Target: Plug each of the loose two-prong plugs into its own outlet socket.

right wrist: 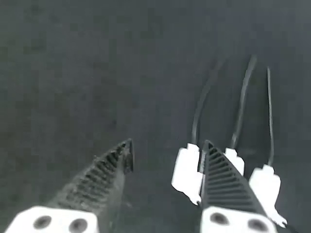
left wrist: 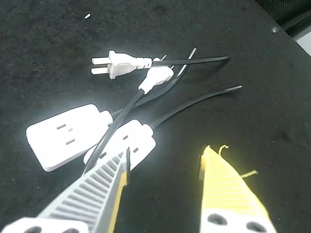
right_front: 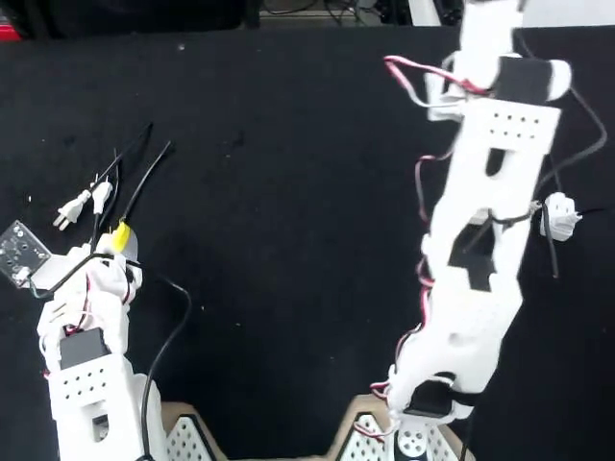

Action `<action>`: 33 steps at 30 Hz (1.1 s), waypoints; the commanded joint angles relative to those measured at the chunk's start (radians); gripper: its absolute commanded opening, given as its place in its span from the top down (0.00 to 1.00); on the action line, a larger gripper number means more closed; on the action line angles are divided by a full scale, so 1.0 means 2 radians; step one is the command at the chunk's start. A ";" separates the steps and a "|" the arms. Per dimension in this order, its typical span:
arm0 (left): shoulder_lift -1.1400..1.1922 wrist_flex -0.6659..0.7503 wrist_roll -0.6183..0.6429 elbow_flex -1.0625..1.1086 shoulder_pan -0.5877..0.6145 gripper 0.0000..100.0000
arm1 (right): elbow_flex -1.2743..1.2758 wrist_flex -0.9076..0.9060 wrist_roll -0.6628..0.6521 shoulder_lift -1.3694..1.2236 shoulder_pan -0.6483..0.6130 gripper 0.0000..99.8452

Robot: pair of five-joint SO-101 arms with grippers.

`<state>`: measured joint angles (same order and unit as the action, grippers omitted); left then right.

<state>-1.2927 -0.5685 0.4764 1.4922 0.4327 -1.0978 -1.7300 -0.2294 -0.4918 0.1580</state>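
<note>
My left end effector (left wrist: pixel 165 154) hangs low over the surface with its grey and yellow fingers apart and nothing between them. Just beyond the grey finger lie two white outlet blocks, close side by side. The smaller socket (left wrist: pixel 131 141) sits near the fingertip and the larger socket (left wrist: pixel 65 136) beside it, both with their slots bare. Farther out are two loose plugs. The pronged plug (left wrist: pixel 119 64) lies flat with both prongs free. The second plug (left wrist: pixel 158 75) is just beside it, and its black cord runs back between the two sockets. On this side I judge nothing done yet (two plugs, two sockets, no pair mated).

My right end effector (right wrist: pixel 167 150) is likewise spread wide and empty, well apart from the other across the surface. Beside one of its fingers, and partly behind it, sit three white cord ends (right wrist: pixel 187 172), each trailing a dark cord away. Each of these looks like a socket, and the outer two appear to have a plug already pushed in; I cannot tell whether the middle one does.

At least the two loose plugs appear to be left: each plug needs lifting, turning prongs-first and pushing home.

The surface (right_front: pixel 288 192) is matt black with a few pale specks. Beyond its far edge the room shows a paler strip with dark cables.
</note>
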 commanded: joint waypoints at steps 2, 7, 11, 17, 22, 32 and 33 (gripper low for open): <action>-0.008 0.006 -0.021 -0.030 -0.004 0.76 | 0.023 -0.018 0.007 0.120 -0.064 0.81; -0.008 0.006 -0.031 -0.030 -0.005 0.76 | 0.216 -0.016 0.005 0.280 -0.107 0.80; -0.008 0.006 -0.033 -0.026 -0.021 0.76 | 0.401 0.016 0.007 0.410 -0.147 0.80; -0.008 0.006 -0.033 -0.026 -0.019 0.76 | 0.725 0.176 0.004 0.577 -0.240 0.80; -0.008 0.006 -0.038 -0.026 -0.019 0.76 | 0.981 0.393 0.007 0.646 -0.328 0.81; -0.002 -0.035 -0.136 -0.083 -0.003 0.76 | 1.185 0.628 0.045 0.636 -0.378 0.81; -0.002 -0.052 -0.137 -0.099 0.002 0.76 | 1.199 0.645 0.045 0.634 -0.378 0.81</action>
<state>-1.2927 -0.5838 0.2723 1.4507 0.4051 1.2298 -0.5808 -0.1603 0.7649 -0.5846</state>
